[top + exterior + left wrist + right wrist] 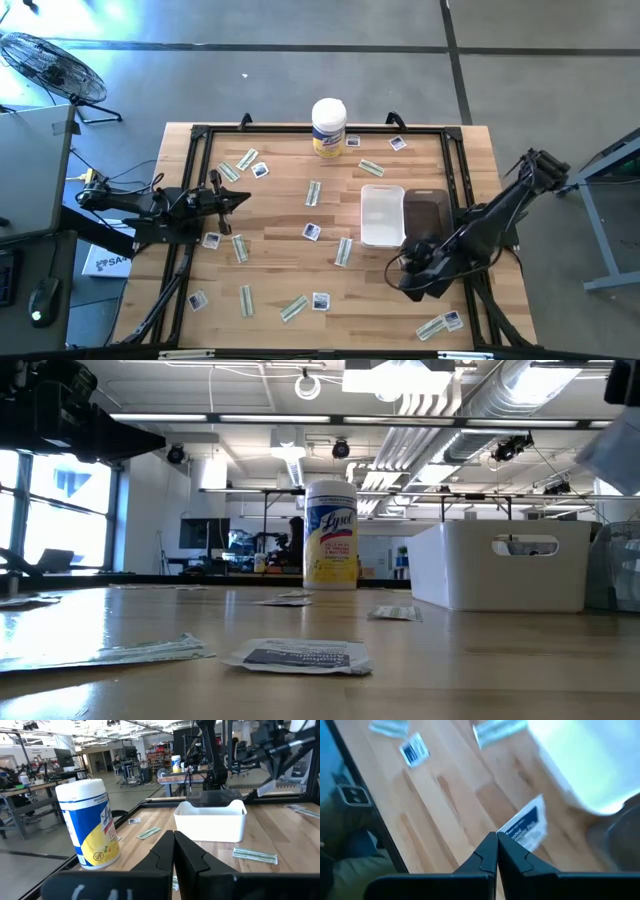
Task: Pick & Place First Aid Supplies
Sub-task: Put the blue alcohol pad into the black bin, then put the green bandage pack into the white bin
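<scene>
The first aid supplies lie scattered flat on the wooden table: pale green-white strips (343, 250) and small white squares with a dark blue mark (312, 232). My right gripper (496, 840) is near the table's near right, just in front of the white bin (382, 215), and is shut on one white square packet (525, 827). My left gripper (173, 839) is shut and empty. It hovers level at the table's left (240, 200) and points toward the right side. My right gripper pinches the white square packet by one edge (510, 834) between its two fingertips. It comes from above, slanting down. The packet sticks out past the fingertips, tilted, and looks lifted clear of the wood.
A tall white canister with a yellow label (328, 127) stands at the far edge. A dark bin (425, 210) sits beside the white bin on its right. A black frame (200, 130) runs around the tabletop. A strip (110, 652) and a square packet (300, 655) lie near the near edge.
</scene>
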You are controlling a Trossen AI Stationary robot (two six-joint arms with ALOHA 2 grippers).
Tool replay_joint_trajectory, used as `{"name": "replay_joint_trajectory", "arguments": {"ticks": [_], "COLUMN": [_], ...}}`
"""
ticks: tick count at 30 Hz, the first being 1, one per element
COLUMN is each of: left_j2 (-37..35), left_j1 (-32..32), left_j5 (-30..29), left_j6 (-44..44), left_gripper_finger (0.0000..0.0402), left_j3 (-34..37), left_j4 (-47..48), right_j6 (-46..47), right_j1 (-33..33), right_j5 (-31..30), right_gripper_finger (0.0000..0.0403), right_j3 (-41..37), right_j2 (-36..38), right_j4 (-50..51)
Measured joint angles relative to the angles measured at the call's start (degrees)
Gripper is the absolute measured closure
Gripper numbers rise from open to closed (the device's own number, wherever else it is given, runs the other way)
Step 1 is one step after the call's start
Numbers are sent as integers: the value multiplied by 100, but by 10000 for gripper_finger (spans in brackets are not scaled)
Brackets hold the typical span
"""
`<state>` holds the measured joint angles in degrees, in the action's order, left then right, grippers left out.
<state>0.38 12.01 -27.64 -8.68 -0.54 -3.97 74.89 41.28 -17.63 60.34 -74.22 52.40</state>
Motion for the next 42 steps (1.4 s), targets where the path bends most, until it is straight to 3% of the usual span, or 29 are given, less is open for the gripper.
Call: {"name": "replay_joint_trajectory", "arguments": {"ticks": [4,10,18,25,30,37,42], "left_j2": [-1,0,0,-2,-2,-1,-2], "left_j1": [-2,-2,0,0,-2,0,0], "left_j5": [0,0,0,0,0,0,0], "left_j6": [0,0,0,0,0,0,0], "left_gripper_finger": [401,401,401,401,401,401,401], "left_j3": [0,0,0,0,0,0,0], "left_j4": [0,0,0,-1,0,0,0], "right_j6": [-188,-151,-324,-844,-1089,-1525,-1647], "right_j1": [-31,-320,-1250,-2232,-2914,-3448,-3675], "right_j5": [-492,-1049,-677,119,281,282,317], "right_gripper_finger": [403,403,403,403,403,398,370], "right_j3": [1,-9,-452,-1631,-2303,-2609,-2640], "right_j2": [425,752,761,757,757,757,757], "right_j4": [159,1265,2372,1818,1159,926,903]}}
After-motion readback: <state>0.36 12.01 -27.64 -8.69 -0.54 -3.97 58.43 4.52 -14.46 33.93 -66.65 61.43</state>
